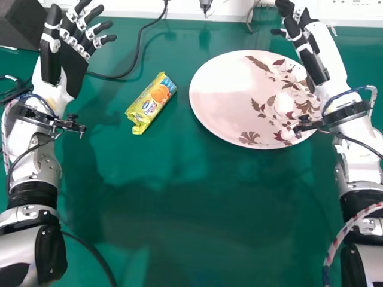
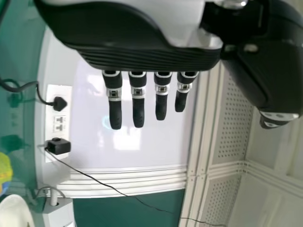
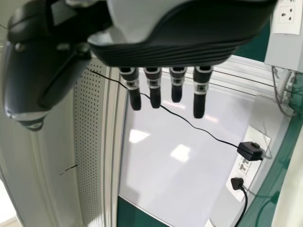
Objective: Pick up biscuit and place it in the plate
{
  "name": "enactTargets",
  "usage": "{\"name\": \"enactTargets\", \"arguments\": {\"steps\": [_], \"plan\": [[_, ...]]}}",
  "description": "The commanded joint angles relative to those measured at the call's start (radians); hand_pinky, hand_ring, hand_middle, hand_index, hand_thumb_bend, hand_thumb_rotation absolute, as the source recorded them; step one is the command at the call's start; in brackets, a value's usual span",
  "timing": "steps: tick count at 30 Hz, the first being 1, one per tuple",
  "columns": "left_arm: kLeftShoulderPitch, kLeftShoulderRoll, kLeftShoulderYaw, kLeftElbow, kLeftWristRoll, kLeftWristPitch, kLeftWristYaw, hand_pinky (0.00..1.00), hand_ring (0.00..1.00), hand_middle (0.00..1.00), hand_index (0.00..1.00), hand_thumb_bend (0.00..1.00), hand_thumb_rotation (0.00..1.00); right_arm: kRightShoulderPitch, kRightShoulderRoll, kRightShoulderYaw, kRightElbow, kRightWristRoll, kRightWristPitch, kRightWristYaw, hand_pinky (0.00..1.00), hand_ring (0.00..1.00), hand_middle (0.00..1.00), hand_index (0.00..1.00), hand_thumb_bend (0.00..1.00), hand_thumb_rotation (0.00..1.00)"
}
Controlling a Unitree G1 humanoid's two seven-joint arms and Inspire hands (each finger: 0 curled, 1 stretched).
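Observation:
In the head view my left hand (image 1: 70, 51) is at the upper left, its fingers straight and holding nothing. The yellow biscuit packet (image 1: 151, 103) lies tilted on the green table, between that hand and the plate, touching neither. The big pinkish plate (image 1: 221, 98) with a leaf pattern sits right of the packet. My right hand (image 1: 306, 45) is at the upper right, over the plate's right edge, open and empty. In the left wrist view the left hand (image 2: 137, 101) has straight fingers; the packet (image 2: 4, 174) shows at the edge. The right hand (image 3: 154, 90) is likewise open in its wrist view.
A black box (image 1: 23, 24) stands at the back left corner, beside my left hand. A black cable (image 1: 139, 52) runs over the table behind the packet. Sockets and plugs (image 2: 58, 120) line the wall panel at the back. Green table (image 1: 197, 209) extends in front of the plate.

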Motion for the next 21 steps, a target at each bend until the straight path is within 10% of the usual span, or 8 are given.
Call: {"name": "enactTargets", "arguments": {"steps": [1,21], "plan": [[0.03,0.021,-0.015,-0.048,0.02,0.023,0.026,0.77,0.85,0.94,0.97,0.83,0.55,0.019,0.002,-0.001,-0.02,0.004,0.003,-0.003,0.81,0.94,1.0,0.97,0.93,0.34],[0.103,0.108,-0.143,-0.216,0.416,-0.116,0.37,0.78,0.85,0.94,0.97,0.83,0.54,0.017,-0.004,0.002,-0.02,-0.003,0.004,-0.006,0.83,0.96,1.0,1.0,0.88,0.37]]}}
